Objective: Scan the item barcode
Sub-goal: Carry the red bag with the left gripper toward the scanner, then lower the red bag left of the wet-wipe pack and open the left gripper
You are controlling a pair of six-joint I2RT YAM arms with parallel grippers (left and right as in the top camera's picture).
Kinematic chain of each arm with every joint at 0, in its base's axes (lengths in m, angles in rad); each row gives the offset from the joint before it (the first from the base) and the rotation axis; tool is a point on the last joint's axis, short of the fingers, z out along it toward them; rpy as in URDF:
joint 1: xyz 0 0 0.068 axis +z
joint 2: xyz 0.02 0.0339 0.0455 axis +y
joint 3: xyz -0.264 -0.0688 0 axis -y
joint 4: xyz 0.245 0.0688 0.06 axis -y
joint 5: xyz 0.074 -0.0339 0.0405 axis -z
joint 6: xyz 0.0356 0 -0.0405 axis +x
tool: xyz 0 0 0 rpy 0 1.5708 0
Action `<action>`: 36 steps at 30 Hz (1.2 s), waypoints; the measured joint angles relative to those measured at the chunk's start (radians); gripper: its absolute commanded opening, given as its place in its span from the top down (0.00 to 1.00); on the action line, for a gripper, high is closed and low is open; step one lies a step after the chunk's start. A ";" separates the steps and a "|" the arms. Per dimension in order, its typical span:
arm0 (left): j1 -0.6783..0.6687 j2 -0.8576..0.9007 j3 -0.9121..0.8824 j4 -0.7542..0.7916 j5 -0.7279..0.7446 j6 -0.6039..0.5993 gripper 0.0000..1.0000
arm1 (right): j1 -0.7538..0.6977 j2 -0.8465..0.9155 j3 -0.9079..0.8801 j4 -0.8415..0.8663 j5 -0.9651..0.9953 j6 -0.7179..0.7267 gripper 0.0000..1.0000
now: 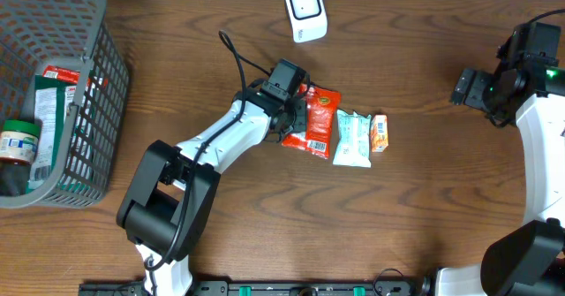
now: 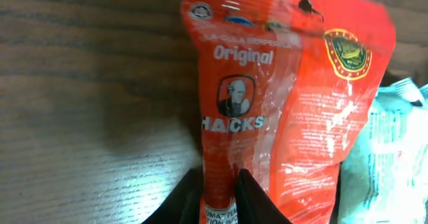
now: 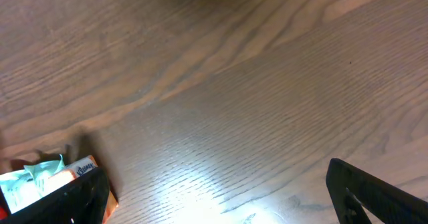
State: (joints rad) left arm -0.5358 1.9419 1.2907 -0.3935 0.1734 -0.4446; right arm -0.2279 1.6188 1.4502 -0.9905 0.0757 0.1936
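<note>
Pinching the red candy bag (image 2: 294,110) at lower centre, left gripper (image 2: 219,182) is clamped on it; right gripper (image 3: 215,187) gapes wide apart

Bare wood runs wide from the middle of the table (image 1: 424,208) to its right edge, an open passage. The red packet (image 1: 318,128), teal packet (image 1: 351,140) and orange box (image 1: 379,132) lie edge to edge in a row, with no gap between them. The left arm (image 1: 221,141) slants in from the near edge, barring the red packet's left side. The mesh basket (image 1: 106,75) fills the far left corner. The white scanner (image 1: 305,11) stands at the far edge, with free wood between it and the row.
</note>
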 measured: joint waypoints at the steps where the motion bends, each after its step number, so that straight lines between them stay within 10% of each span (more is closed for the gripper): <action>1: -0.005 0.000 -0.003 -0.001 -0.004 0.000 0.81 | 0.000 0.000 0.000 0.000 0.000 0.000 0.01; 19: -0.080 -0.124 -0.010 -0.052 -0.113 0.083 0.70 | 0.000 0.000 0.000 0.000 0.000 0.000 0.01; 23: -0.080 -0.160 0.016 0.001 -0.132 0.087 0.92 | 0.000 0.000 0.000 0.000 0.000 0.000 0.01; 36: -0.085 0.016 0.019 0.107 -0.144 0.075 0.92 | 0.000 0.000 0.000 0.000 0.000 0.000 0.01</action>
State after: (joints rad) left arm -0.6212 1.9579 1.3102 -0.2863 0.0296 -0.3698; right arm -0.2279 1.6188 1.4502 -0.9901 0.0757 0.1936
